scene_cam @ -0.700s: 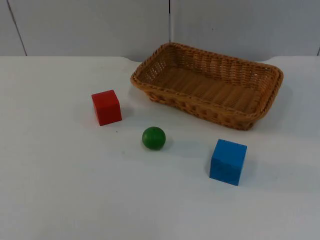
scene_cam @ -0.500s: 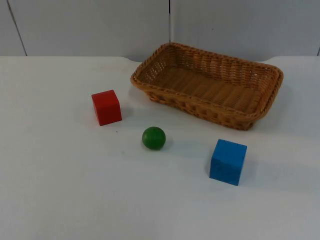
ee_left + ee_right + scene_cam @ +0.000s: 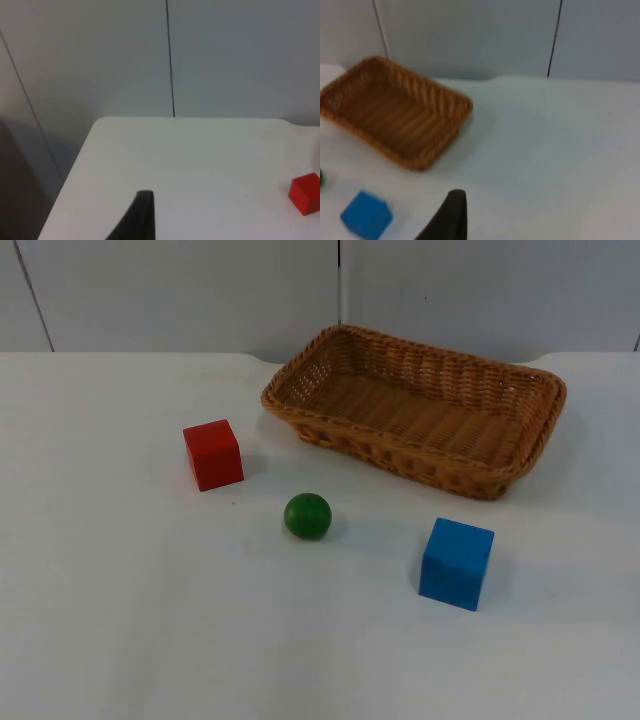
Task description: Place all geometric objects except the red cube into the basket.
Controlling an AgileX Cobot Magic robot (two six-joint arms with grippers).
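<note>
On the white table, the red cube stands at the left, the green ball in the middle and the blue cube at the front right. Behind them lies the empty wicker basket. My left gripper waits high over the table's far left edge, well away from the red cube. My right gripper waits off to the right, apart from the blue cube and the basket.
The grey partition wall closes the table at the back. Bare white table top lies in front of the objects and to their left.
</note>
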